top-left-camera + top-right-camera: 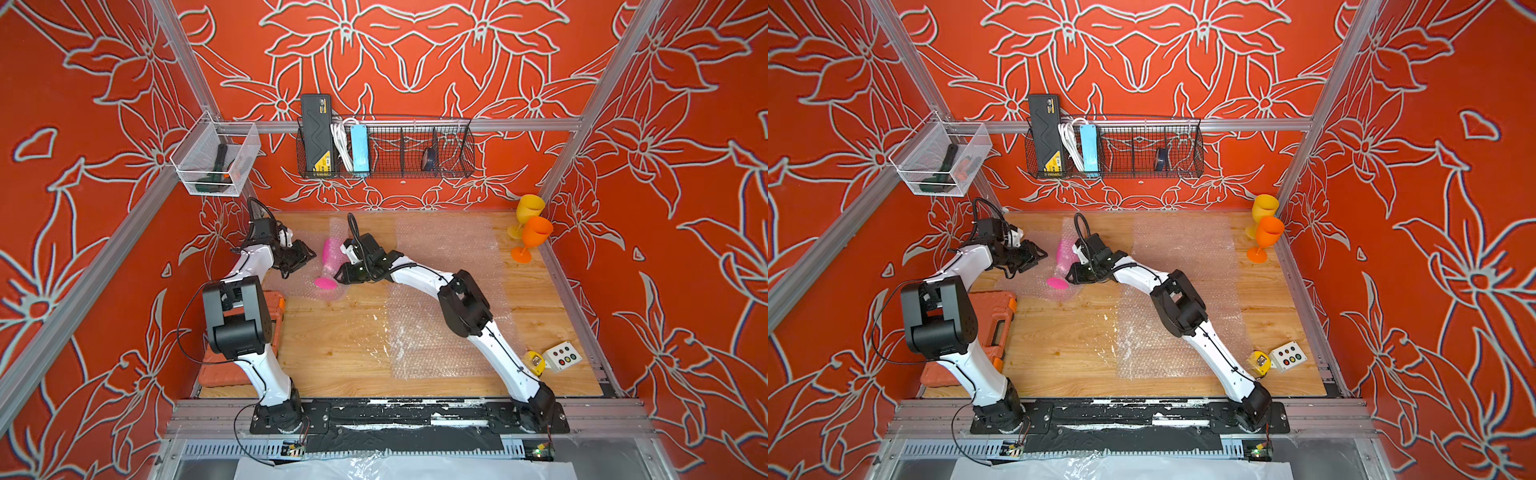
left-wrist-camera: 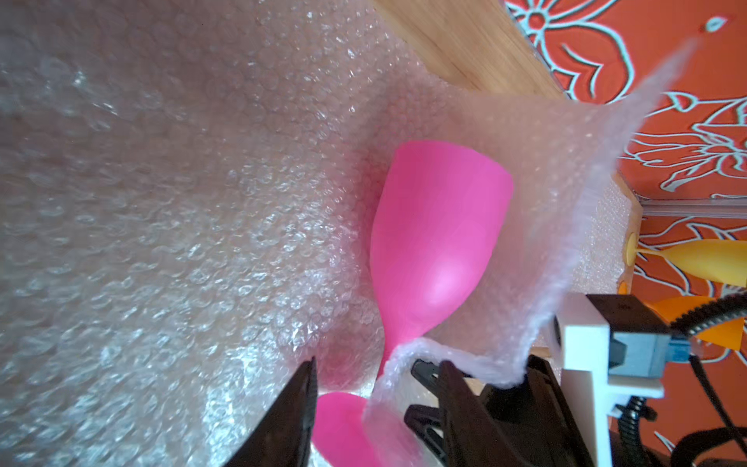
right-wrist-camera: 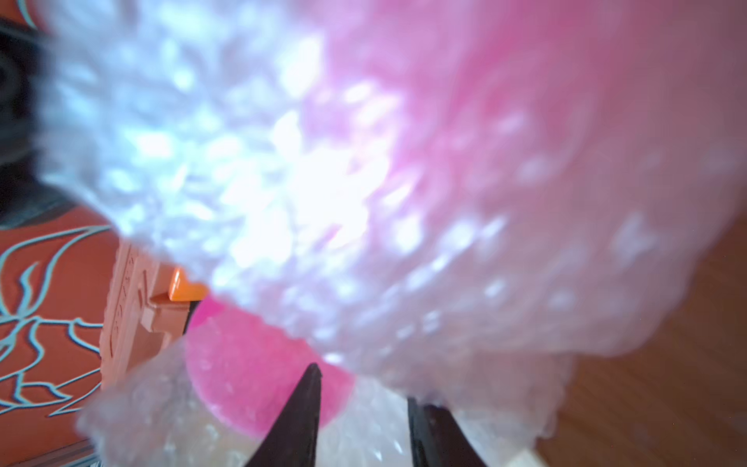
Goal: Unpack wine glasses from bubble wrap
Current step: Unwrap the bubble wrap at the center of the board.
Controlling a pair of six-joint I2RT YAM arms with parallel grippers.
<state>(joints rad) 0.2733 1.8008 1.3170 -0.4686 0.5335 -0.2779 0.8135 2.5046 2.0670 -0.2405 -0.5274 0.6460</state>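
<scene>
The pink wine glass (image 1: 330,253) lies on its side on a crumpled sheet of bubble wrap (image 1: 291,291) at the back left of the table. My left gripper (image 2: 378,376) is open, and between its fingertips are the pink stem and an edge of a raised wrap flap (image 2: 566,170). My right gripper (image 3: 364,388) is open beside the glass's round foot (image 3: 250,376), with the flap draped over one finger. The yellow wine glass (image 1: 528,212) and the orange wine glass (image 1: 534,237) stand upright in the back right corner. Two flat bubble wrap sheets (image 1: 440,245) (image 1: 424,332) lie under my right arm.
An orange tool case (image 1: 274,307) lies at the left edge under my left arm. A button box (image 1: 563,355) and a yellow tape measure (image 1: 535,362) sit at the front right. A wire basket (image 1: 386,145) and a mesh bin (image 1: 216,158) hang on the walls.
</scene>
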